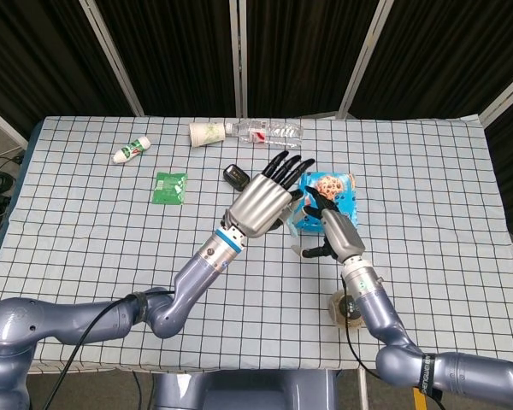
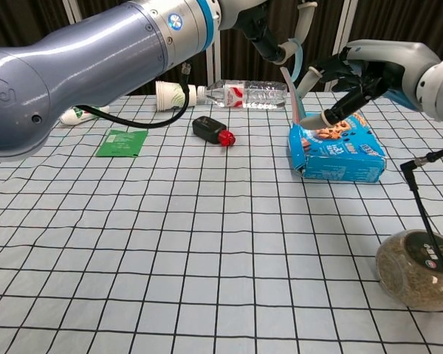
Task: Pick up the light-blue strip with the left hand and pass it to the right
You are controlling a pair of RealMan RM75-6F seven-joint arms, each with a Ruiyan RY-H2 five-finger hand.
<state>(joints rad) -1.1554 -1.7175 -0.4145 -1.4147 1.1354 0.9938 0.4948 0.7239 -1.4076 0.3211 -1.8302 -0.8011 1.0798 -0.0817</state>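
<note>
The light-blue strip (image 2: 293, 90) hangs in the air above the table's far middle, pinched at its top by my left hand (image 2: 279, 31). In the head view my left hand (image 1: 263, 203) is raised with its fingers stretched toward the upper right, and it hides part of the strip. My right hand (image 2: 363, 72) is just right of the strip with its fingers apart, the thumb (image 2: 332, 116) near the strip's lower end. I cannot tell whether it touches. In the head view my right hand (image 1: 329, 229) sits close beside the left.
A blue cookie box (image 2: 338, 153) lies under the two hands. A black bottle with a red cap (image 2: 212, 130), a green packet (image 2: 122, 142), a paper cup (image 1: 207, 133), a water bottle (image 1: 269, 131) and a small white bottle (image 1: 131, 149) lie farther back. A jar (image 2: 417, 269) lies near right.
</note>
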